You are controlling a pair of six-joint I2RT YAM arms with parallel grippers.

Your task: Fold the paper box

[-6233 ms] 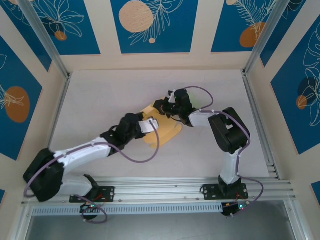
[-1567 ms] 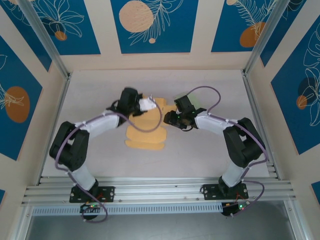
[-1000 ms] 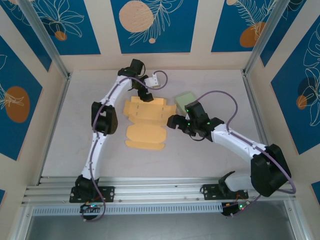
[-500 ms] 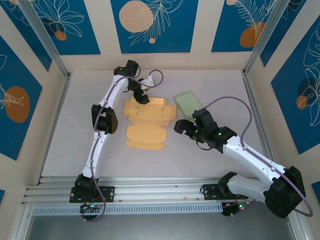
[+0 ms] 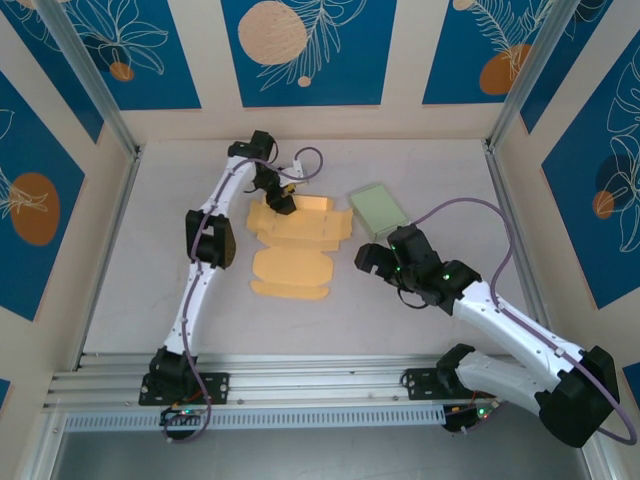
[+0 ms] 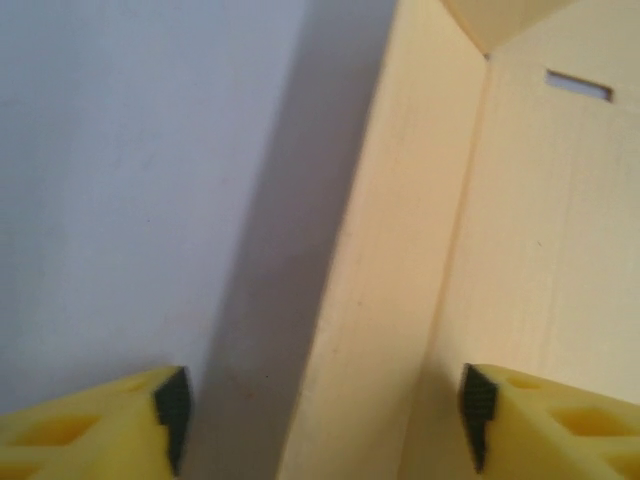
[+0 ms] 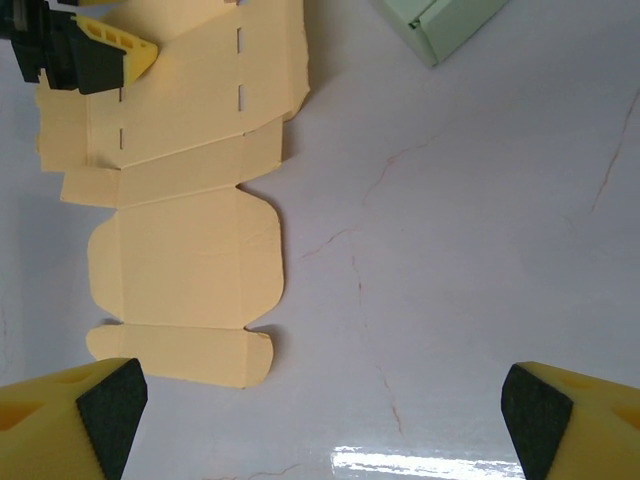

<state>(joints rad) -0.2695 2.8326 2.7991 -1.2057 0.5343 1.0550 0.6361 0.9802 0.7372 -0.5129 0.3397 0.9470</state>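
- My left pincer (image 5: pixel 283 197) is far out at the far left corner of the box (image 5: pixel 295 250). The box lies flat and unfolded on the counter (image 5: pixel 180 300), about midway between my two arms.
- The box's long axis runs away from my bases. Its slotted panel is at the far end and its rounded flaps are at the near end.
- In the left wrist view, the left edge flap (image 6: pixel 385 250) lies between my fingers. One finger (image 6: pixel 172 410) is over bare counter and the other is over the panel.
- The flap runs straight away from the pincer, so my jaws stand square across it.
- The flap seems slightly raised, judging by the shadow beside it.
- My left jaws are spread, with a gap on either side of the flap, and they pinch nothing. The close-up is soft near the bottom, so I may be missing a light touch.
- My right pincer (image 5: pixel 368 258) is spread wide and empty, just beside the box's right edge. The box is to its left and the green box (image 5: pixel 378 208) is beyond it.
- The left arm is the nearer one to this flap.
- I judge that the next move depends on the flap staying centred between the pads. Closing there should catch it, and I could then turn it about its crease toward the panel.
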